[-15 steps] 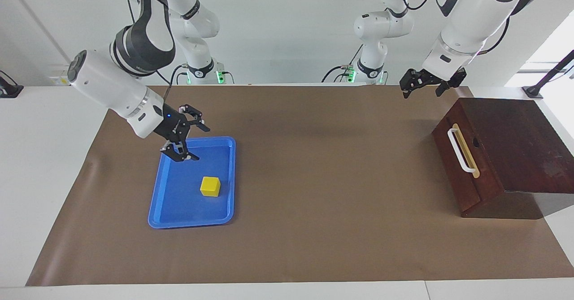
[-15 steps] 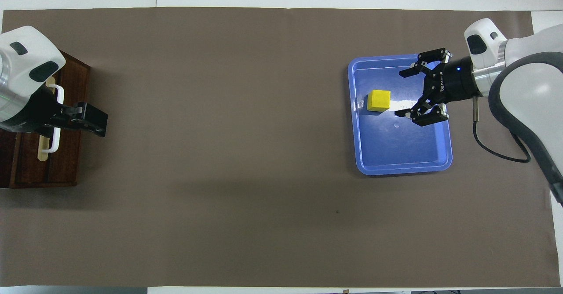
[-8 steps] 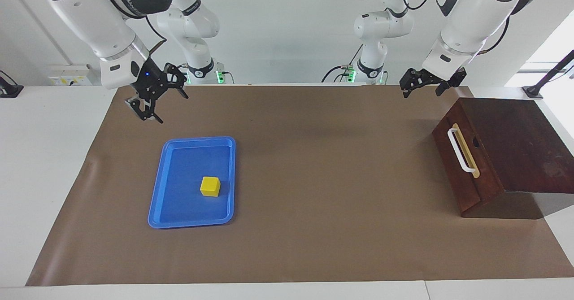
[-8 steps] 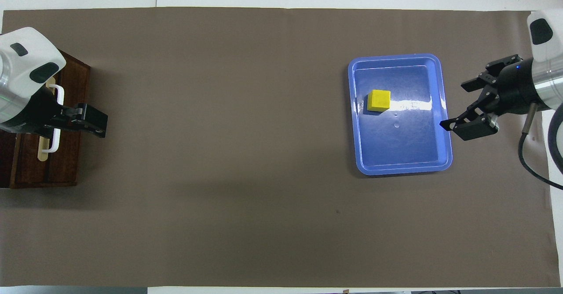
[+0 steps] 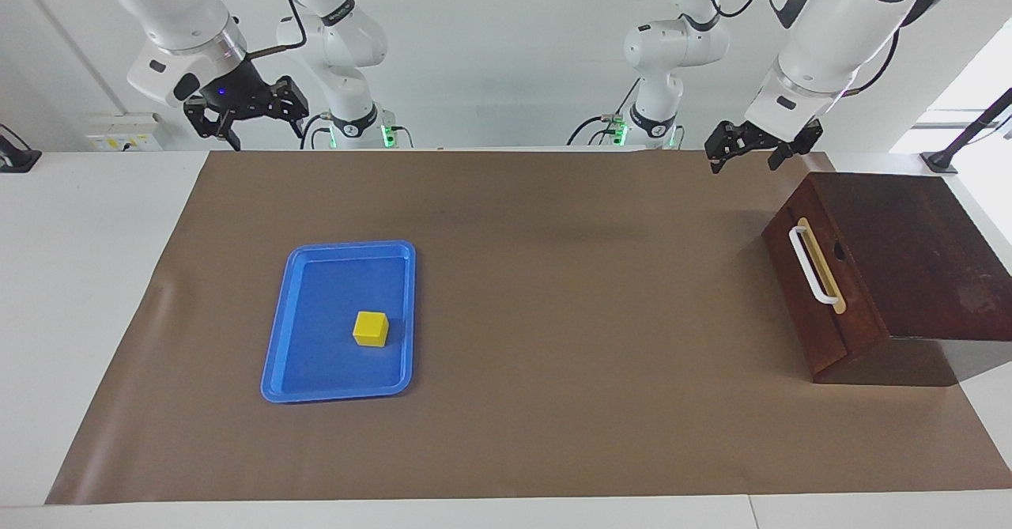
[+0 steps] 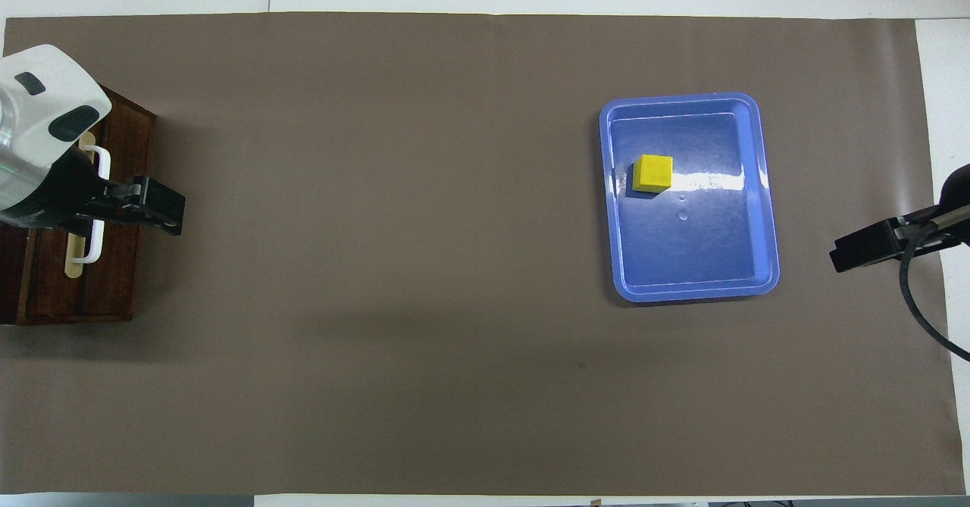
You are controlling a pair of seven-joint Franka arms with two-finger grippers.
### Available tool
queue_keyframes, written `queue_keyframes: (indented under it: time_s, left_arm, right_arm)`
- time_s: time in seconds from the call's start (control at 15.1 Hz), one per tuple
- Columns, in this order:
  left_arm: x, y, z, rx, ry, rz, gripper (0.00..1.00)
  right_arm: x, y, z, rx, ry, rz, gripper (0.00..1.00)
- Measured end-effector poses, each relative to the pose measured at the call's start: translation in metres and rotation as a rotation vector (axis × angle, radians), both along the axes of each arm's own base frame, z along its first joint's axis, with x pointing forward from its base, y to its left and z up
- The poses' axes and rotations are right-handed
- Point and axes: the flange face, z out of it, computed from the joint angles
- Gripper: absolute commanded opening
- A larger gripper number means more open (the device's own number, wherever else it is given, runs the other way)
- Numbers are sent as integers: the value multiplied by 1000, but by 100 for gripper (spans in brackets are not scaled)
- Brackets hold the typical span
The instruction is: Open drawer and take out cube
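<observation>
Right end effector [image 5: 247, 122] hangs high over the mat's tray-side end, fingers spread wide, nothing in them; in the overhead view only one dark tip shows [image 6: 871, 245], beside the blue tray [image 6: 764, 189]. Left end effector [image 5: 751, 148] also up in the air, near the front of the dark wooden box [image 5: 909, 244], fingers apart, empty. Yellow cube [image 5: 371, 329] sits flat in the tray, toward the tray's side facing the box, touching neither end effector. Drawer [image 5: 814, 292] w/ white bar handle [image 5: 808, 264] looks shut, front flush w/ the box, at the left arm's end of the bench. Brown mat [image 5: 553, 276] covers the bench.
</observation>
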Motion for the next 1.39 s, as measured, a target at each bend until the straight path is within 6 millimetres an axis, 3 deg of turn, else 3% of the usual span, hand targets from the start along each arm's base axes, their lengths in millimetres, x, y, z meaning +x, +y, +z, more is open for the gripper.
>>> queue_keyframes:
  time_s: [0.2,0.46,1.06,1.39]
  left_arm:
    - [5,14,1,-4,-17,19,100]
    - [8,33,1,-16,-15,-41,100]
    - [8,33,2,-18,-18,-53,100]
    - [9,34,2,-25,-20,-49,100]
  right_arm:
    - [-4,-6,0,-37,25,-145,100]
    - [-4,-18,6,-86,-6,-176,100]
    - [1,-39,13,-33,-57,-188,100]
    - [1,-35,17,-32,-66,-181,100]
